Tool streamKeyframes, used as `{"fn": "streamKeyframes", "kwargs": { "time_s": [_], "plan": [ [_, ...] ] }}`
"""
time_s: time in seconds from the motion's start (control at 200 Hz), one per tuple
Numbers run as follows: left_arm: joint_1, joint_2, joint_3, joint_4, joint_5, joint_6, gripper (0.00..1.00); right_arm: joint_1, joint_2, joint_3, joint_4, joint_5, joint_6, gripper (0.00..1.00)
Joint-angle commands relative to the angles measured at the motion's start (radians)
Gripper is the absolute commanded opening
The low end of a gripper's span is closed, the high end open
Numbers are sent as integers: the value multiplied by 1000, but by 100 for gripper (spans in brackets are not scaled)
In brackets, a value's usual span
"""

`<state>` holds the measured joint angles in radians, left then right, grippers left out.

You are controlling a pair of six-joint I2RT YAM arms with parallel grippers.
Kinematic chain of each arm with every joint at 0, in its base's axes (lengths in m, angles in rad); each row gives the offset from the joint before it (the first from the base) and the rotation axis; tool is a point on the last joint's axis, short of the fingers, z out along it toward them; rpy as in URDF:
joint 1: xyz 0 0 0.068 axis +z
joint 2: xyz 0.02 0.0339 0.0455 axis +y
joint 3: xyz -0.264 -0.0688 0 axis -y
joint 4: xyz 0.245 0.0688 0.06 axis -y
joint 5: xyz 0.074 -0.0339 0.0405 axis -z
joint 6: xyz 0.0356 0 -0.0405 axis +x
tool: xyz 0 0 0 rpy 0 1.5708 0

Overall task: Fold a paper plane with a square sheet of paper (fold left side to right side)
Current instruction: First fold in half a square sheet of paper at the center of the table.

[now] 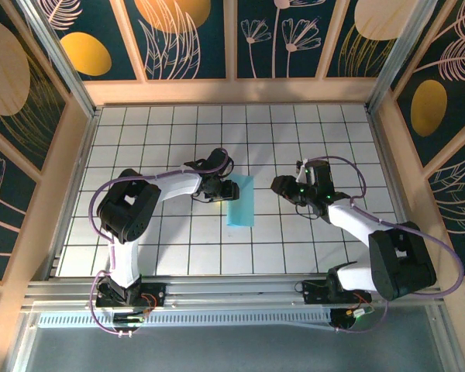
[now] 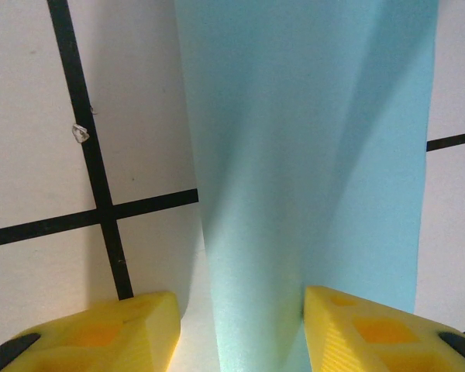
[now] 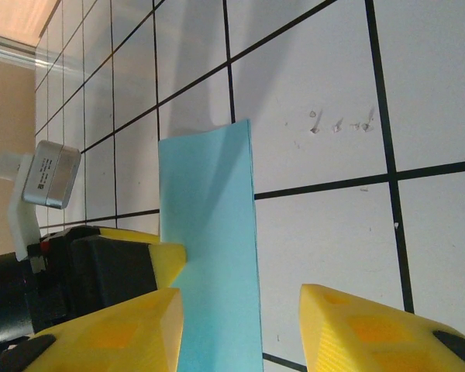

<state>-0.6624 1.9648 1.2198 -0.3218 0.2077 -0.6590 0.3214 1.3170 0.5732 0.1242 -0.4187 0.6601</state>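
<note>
Light-cyan sheet of paper point(image 1: 240, 201) lies near the middle of the counter point(image 1: 139, 139). It is doubled into a narrow strip about one grid tile wide, with its long sides running from the far edge toward the near edge. The far end looks slightly aslant from overhead.

Left gripper point(image 1: 225, 188) sits at the strip's left long edge, toward its far end, touching or just over it. In the wrist view its yellow fingers point(image 2: 101, 335) are spread wide and the paper runs up between them. One finger is over bare white tile and the other is against the paper. A soft shadowed bulge runs down the strip. Nothing is pinched.

Right gripper point(image 1: 282, 186) hangs off the strip's right side, toward the counter's right edge and clearly apart from the paper. Its yellow fingers point(image 3: 376, 329) stand wide apart and hold nothing, with white tile and black grid lines point(image 3: 325, 186) beyond them. From that wrist view the strip looks flat, and the left gripper's black body meets its opposite long edge.
</note>
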Motion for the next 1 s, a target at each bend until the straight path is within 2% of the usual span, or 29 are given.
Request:
{"fn": "streamKeyframes", "kwargs": {
  "time_s": [0.0,0.816,0.996],
  "plan": [
    [-28,122,-20,69,22,3,48,-1,18,2,18,-12,-7,44],
    [-28,134,-5,41,10,29,49,64,123,56,43,-58,-1,43],
    [-28,132,-3,42,12,25,49,93,182,75,97,-121,28,35]
  ]
}}
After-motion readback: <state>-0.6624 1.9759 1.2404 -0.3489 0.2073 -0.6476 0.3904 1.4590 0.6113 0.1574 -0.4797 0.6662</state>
